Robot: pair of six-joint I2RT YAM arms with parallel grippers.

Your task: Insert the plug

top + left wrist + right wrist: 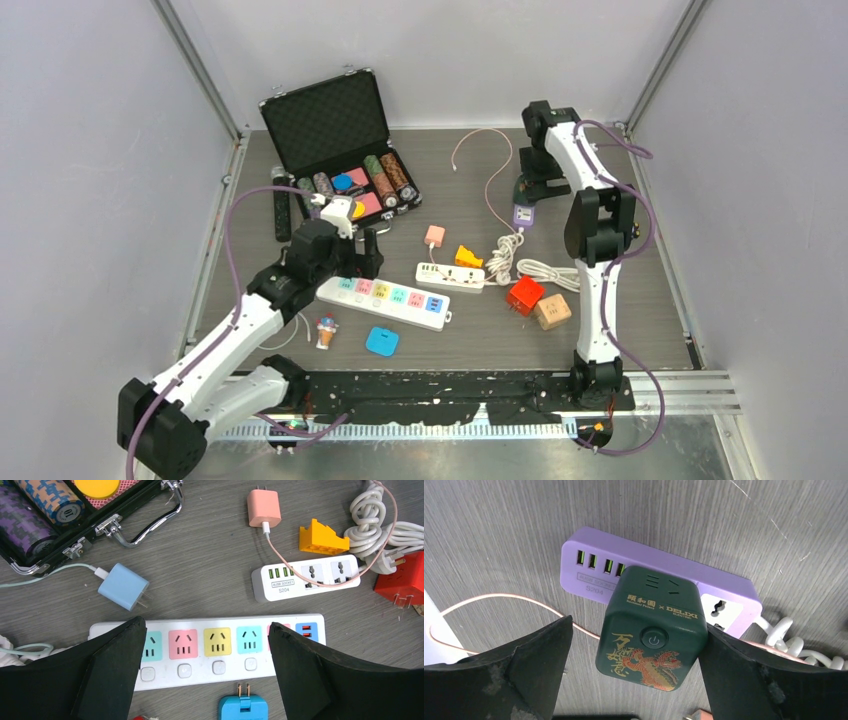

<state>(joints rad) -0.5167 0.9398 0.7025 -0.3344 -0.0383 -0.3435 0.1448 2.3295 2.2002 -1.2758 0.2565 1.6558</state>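
— Plug location?
— Green plug [651, 630] stands on the purple strip [724, 587], right gripper [638, 625] jaws spread either side of it.
— Left gripper [207, 630]?
— Well away from that strip, jaws likewise spread wide.

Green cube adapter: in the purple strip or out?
In, it seems: green cube stands on the purple strip over a socket; prongs hidden.

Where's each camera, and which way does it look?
Top: high behind, looking down at the table; left arm and right arm show.
Left wrist: on that wrist, facing down at the white power strip; left fingers show.
Right wrist: on that wrist, facing down at the green plug on purple strip; right fingers show.
Top and left wrist share that power strip.
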